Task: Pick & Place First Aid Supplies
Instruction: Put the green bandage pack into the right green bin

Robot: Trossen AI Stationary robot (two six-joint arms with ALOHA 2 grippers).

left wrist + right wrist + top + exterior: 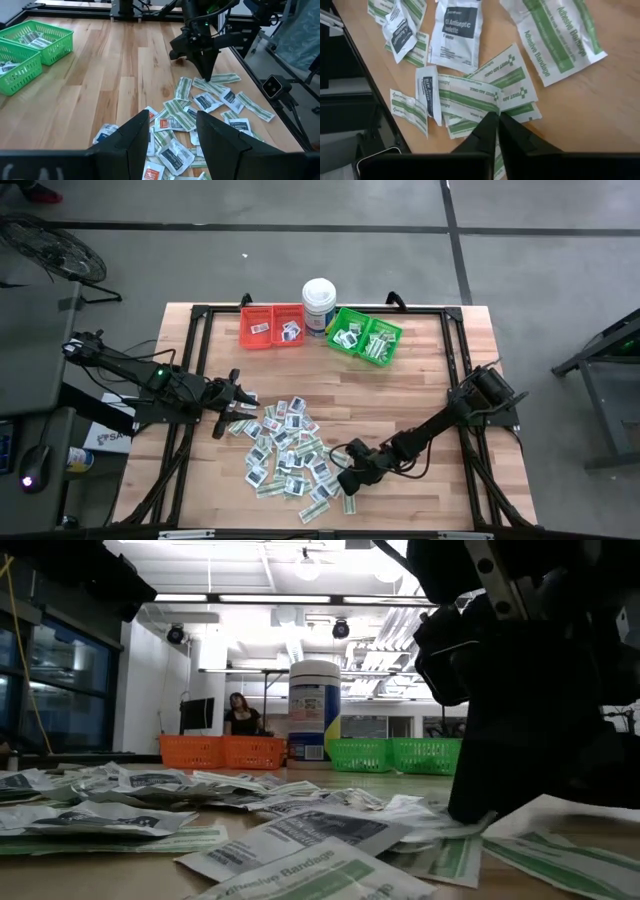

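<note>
Green-striped bandage packet (470,97) lies at the closed right pincer (496,119) tips.

You see the wooden slatted table (420,395) from straight overhead; your low camera, facing twelve o'clock, shares the scattered flat paper packets (300,830).

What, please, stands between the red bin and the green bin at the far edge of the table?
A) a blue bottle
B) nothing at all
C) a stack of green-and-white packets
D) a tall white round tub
D: the high view shows the white round tub standing upright between the red bin and the green bin.
</note>
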